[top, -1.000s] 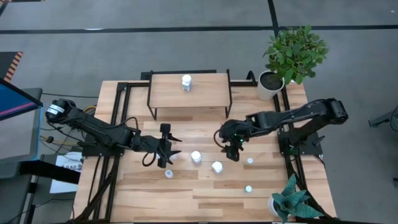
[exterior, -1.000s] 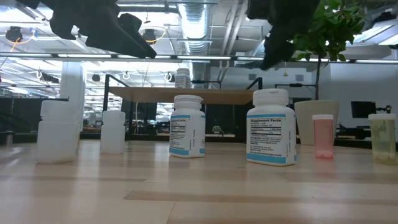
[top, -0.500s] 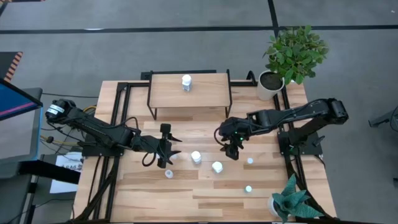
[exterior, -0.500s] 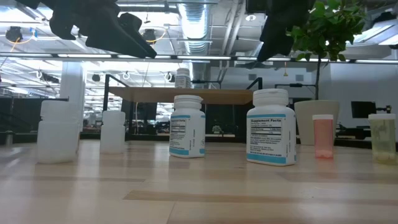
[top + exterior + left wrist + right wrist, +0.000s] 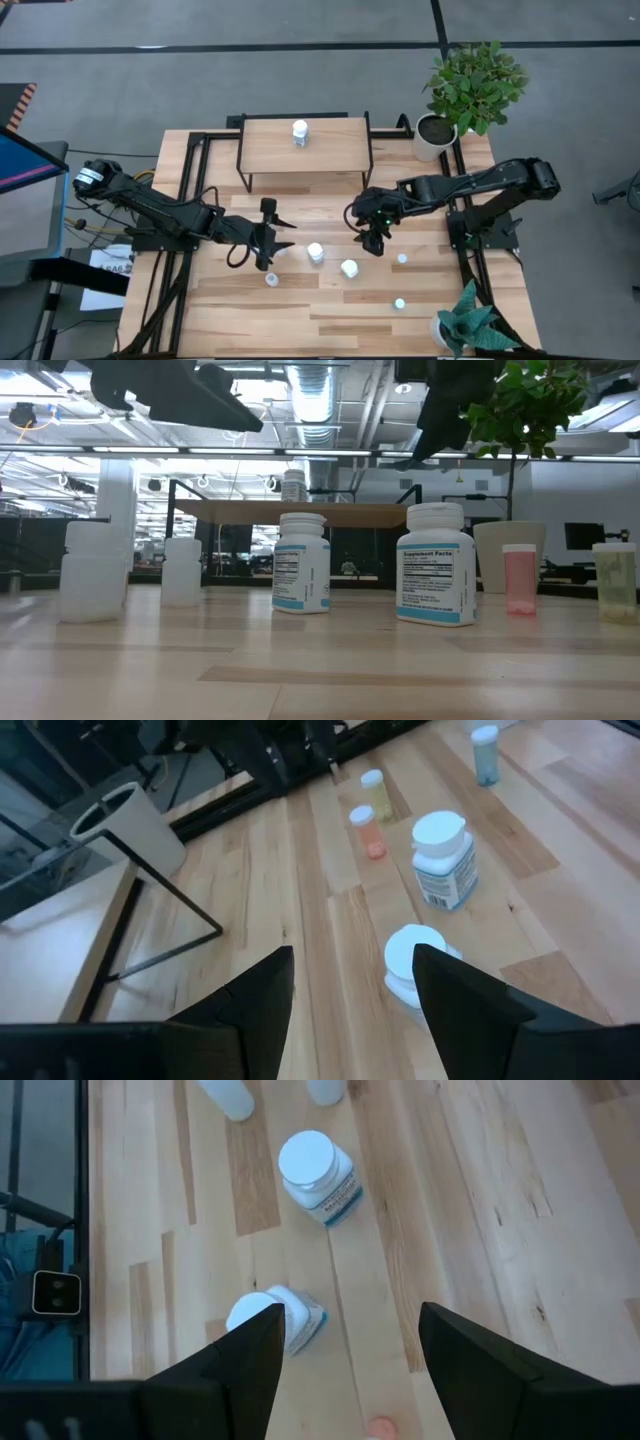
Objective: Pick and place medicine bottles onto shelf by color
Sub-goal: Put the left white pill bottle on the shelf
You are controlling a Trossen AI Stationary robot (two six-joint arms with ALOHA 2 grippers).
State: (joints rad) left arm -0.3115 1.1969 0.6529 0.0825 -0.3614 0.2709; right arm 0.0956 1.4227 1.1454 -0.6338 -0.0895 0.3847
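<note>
A: Left hand (image 5: 268, 243)?
B: Hovering above the worktop (image 5: 330, 315), fingers (image 5: 255, 1010) spread, released, gripping nothing. Pointing toward a white medicine bottle (image 5: 415, 965) just beyond the fingertips.

A: Right hand (image 5: 372, 238)?
B: Hanging over the worktop middle, in front of the shelf (image 5: 305, 145). Fingers (image 5: 240, 1365) apart too, released, empty. Looking down on two white bottles with blue labels, one (image 5: 318, 1176) farther off, one (image 5: 275, 1320) close by the fingers.

A: Bottles, locations?
B: One white bottle (image 5: 299, 131) standing on the shelf top, near the back edge. Two larger white ones (image 5: 315, 252) and (image 5: 349, 268) standing upright on the worktop between the hands, near each other, not touching. Small one (image 5: 271, 279) sitting just in front of the left hand. Two more small ones (image 5: 401, 258) and (image 5: 399, 303) standing to the right, well apart.

A: Low view?
B: Showing two plain white bottles (image 5: 92, 572) and (image 5: 182, 571) at the left, labelled pair (image 5: 301, 563) and (image 5: 437, 564) in the middle, an orange-tinted one (image 5: 519, 579) and a greenish one (image 5: 615, 581) at the right. All upright.

A: Anything else?
B: Potted plant (image 5: 470, 85) standing at the far right corner, another plant (image 5: 462, 325) at the near right.
</note>
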